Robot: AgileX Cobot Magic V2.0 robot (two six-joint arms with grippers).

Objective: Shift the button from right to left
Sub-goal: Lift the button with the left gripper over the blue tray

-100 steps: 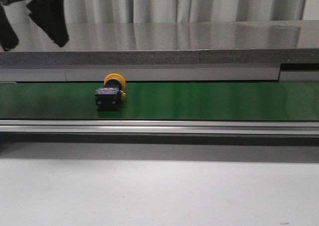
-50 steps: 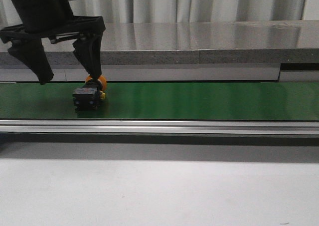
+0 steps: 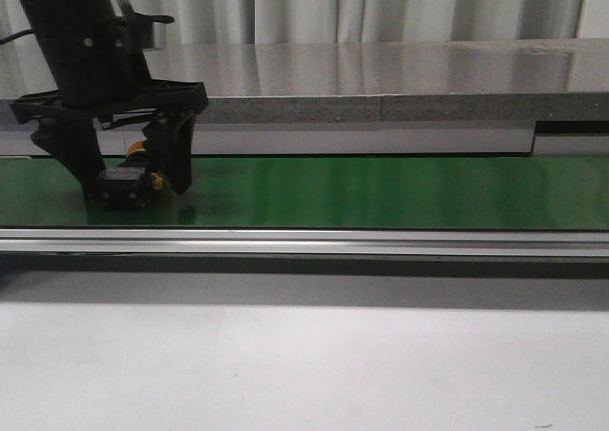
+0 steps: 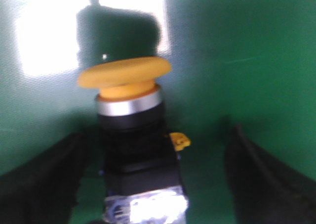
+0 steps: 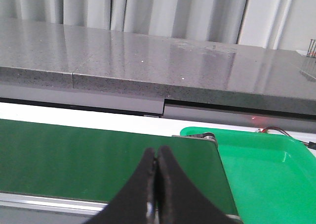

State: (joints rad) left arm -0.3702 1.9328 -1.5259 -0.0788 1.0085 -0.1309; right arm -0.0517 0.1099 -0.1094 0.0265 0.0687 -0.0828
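Observation:
The button (image 3: 122, 184) lies on its side on the green belt (image 3: 381, 191) at the left, its yellow-orange cap (image 3: 139, 149) pointing to the back. My left gripper (image 3: 133, 186) is down on the belt and open, one finger on each side of the black body. In the left wrist view the button (image 4: 129, 130) lies between the fingers (image 4: 42, 184), with green belt showing between it and the other finger. My right gripper (image 5: 157, 152) is shut and empty above the belt's right end; it is out of the front view.
A grey stone ledge (image 3: 381, 79) runs behind the belt and a metal rail (image 3: 381, 243) runs along its front. A white table surface (image 3: 304, 374) lies in front. A bright green tray (image 5: 266, 169) sits past the belt's right end.
The button has travelled left along the belt. My left gripper has come down from the upper left and now straddles it, still open.

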